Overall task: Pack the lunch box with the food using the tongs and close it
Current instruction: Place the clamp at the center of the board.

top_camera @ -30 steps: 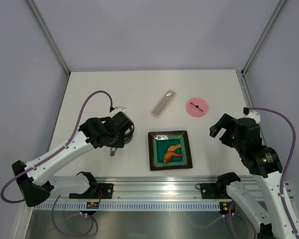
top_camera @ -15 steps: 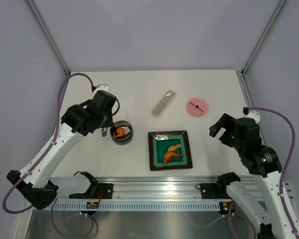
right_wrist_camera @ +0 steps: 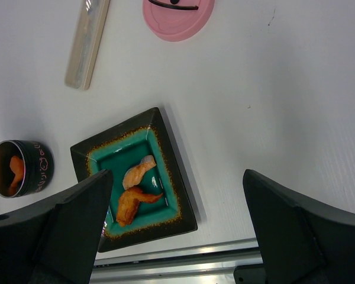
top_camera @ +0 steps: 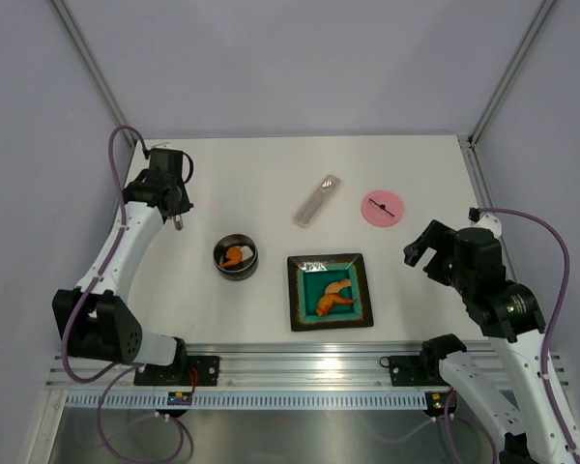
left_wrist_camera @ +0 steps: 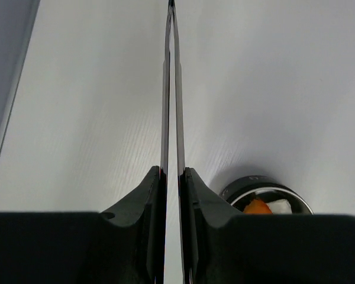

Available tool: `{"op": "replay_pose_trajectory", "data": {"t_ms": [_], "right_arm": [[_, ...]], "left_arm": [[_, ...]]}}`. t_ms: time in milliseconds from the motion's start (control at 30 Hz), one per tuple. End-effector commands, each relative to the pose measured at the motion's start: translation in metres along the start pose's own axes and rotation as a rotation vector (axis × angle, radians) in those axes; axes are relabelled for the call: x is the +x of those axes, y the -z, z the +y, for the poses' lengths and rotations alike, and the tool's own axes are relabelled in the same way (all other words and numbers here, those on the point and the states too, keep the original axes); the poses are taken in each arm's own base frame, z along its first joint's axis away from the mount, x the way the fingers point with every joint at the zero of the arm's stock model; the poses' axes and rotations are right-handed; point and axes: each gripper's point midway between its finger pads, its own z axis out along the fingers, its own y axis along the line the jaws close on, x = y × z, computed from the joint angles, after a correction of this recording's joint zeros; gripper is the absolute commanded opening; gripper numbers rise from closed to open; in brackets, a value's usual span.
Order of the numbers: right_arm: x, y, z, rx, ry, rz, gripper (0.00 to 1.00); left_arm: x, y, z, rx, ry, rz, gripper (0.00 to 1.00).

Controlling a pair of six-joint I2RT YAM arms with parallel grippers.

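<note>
Slim shiny metal tongs [left_wrist_camera: 171, 89] clamped in closed left claw [left_wrist_camera: 171, 177] over the table's [top_camera: 242, 174] far-left corner, right claw [right_wrist_camera: 177, 177] gaping and empty, round steel tin [top_camera: 243, 273] holding orange chunks [top_camera: 232, 256] and a white bit, glazed teal square plate [top_camera: 293, 290] with two orange pieces [top_camera: 334, 295], flat pink lid [top_camera: 381, 208] lying apart

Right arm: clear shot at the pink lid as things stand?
Probably yes. The right gripper is open and empty, and the pink lid lies flat by itself just ahead of it, with nothing between them.
</note>
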Motion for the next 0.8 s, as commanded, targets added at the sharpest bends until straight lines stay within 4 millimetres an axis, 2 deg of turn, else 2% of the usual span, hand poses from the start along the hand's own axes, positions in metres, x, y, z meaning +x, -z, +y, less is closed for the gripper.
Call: {"op": "replay_pose_trajectory", "data": {"t_ms": [0,67,167,233,267,300,367,400,533,600,733,767], "right_arm": [[-0.008,0.007,0.006,-0.03,-0.012,-0.032,0.99],[-0.006,0.005,0.006,-0.034,-0.016,-0.031,0.99],[-0.003,0.002,0.007,-0.038,-0.017,-0.02,0.99],[-0.002,-0.001,0.008,-0.04,-0.017,-0.011,0.99],[-0.002,-0.002,0.008,-0.041,-0.015,-0.008,0.99],[-0.002,-0.001,0.009,-0.045,-0.017,-0.011,0.99],[-0.003,-0.001,0.009,-0.048,-0.017,-0.014,0.99],[-0.003,0.0,0.009,-0.048,-0.017,-0.014,0.99],[-0.003,0.0,0.008,-0.043,-0.013,-0.016,1.0],[-0.003,-0.001,0.008,-0.042,-0.015,-0.015,0.99],[-0.003,-0.004,0.011,-0.049,-0.013,-0.008,1.0],[-0.003,-0.008,0.012,-0.044,-0.007,-0.002,1.0]], "left_arm": [[-0.018,-0.031,-0.01,0.092,0.041,-0.06,0.15],[-0.012,-0.045,-0.012,0.105,0.056,-0.015,0.18],[-0.007,-0.057,-0.006,0.088,0.063,0.027,0.21],[0.003,-0.067,-0.004,0.064,0.05,0.08,0.29],[0.007,-0.07,-0.003,0.06,0.044,0.095,0.36],[0.011,-0.074,-0.003,0.054,0.039,0.117,0.56],[0.015,-0.074,0.0,0.038,0.033,0.132,0.69],[0.016,-0.074,0.001,0.031,0.031,0.137,0.73],[0.012,-0.063,0.007,0.011,0.019,0.133,0.95],[0.008,-0.056,0.009,0.014,0.019,0.119,0.96],[-0.003,-0.031,0.01,0.046,0.036,0.066,0.96],[-0.008,-0.02,0.007,0.075,0.044,0.044,0.96]]}}
